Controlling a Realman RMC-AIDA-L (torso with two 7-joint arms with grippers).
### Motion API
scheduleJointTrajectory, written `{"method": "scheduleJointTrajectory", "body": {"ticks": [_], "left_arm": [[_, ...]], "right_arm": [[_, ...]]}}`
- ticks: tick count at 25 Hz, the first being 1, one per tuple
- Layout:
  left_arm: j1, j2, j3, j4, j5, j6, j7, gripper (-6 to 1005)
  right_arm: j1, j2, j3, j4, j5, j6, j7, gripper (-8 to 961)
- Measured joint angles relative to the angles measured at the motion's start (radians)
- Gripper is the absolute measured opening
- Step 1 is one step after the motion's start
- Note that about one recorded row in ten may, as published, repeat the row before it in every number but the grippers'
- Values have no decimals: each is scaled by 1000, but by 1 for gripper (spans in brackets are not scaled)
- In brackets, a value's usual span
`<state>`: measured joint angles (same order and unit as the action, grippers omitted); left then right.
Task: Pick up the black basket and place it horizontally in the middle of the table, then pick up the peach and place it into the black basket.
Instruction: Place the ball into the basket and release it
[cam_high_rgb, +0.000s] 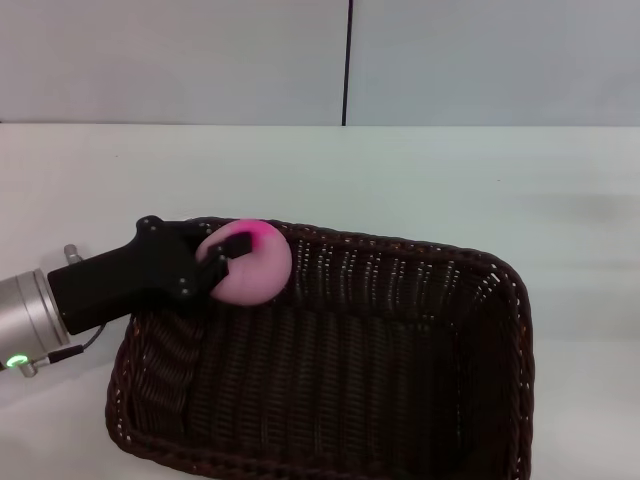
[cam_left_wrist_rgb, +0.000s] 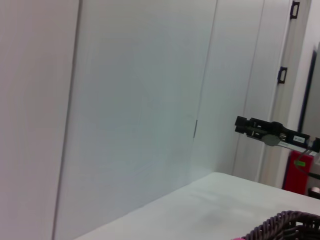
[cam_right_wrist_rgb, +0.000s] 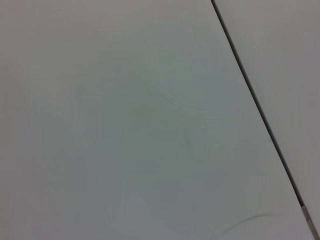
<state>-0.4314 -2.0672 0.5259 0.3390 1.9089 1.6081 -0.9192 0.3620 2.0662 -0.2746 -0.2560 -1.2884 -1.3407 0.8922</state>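
The black basket (cam_high_rgb: 330, 360) lies with its long side running across the white bench (cam_high_rgb: 450, 190), roughly midway between the bench's left and right edges and close to its near edge, so the first half of the task looks settled. The left hand (cam_high_rgb: 225, 262) reaches in from the bench's left edge and is clamped on the peach (cam_high_rgb: 252, 262), its dark fingers (cam_high_rgb: 228, 246) wrapped over the fruit's magenta-blotched top and near side. The peach sits right at the basket's far-left corner, over the braided rim and the sloping wall inside it; whether it touches the wicker or hangs just clear cannot be told. Carrying it in over that corner seems the shortest way from the left side, and the top grip leaves the underside free to meet the basket floor. In the left wrist view a stretch of the basket's rim (cam_left_wrist_rgb: 285, 225), pale bench and walls, and the right gripper show. The right hand is out of the head view; its wrist camera shows only plain pale surface.
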Motion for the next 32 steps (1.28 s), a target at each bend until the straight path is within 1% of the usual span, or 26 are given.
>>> {"method": "scheduleJointTrajectory", "body": {"ticks": [11,14,16,21,26,30,32], "left_arm": [[7,2,-6,13,-24,-43,11,66],[8,2,-19,16,-24,-49,11,66],[8,3,-44,22,-24,-55,12,66],[7,3,-51,22,-25,-61,12,75],[3,2,-62,23,-32,-96,13,85],[23,5,-64,23,-110,-77,14,92],[28,5,-64,23,-125,-67,14,135]], "right_arm": [[3,0,0,-3,0,0,-1,556],[3,0,0,-3,0,0,-1,556],[3,0,0,-3,0,0,-1,556],[3,0,0,-3,0,0,-1,556],[1,0,0,-2,0,0,-1,556],[-2,0,0,-1,0,0,-2,557],[-3,0,0,0,0,0,-2,557]]}}
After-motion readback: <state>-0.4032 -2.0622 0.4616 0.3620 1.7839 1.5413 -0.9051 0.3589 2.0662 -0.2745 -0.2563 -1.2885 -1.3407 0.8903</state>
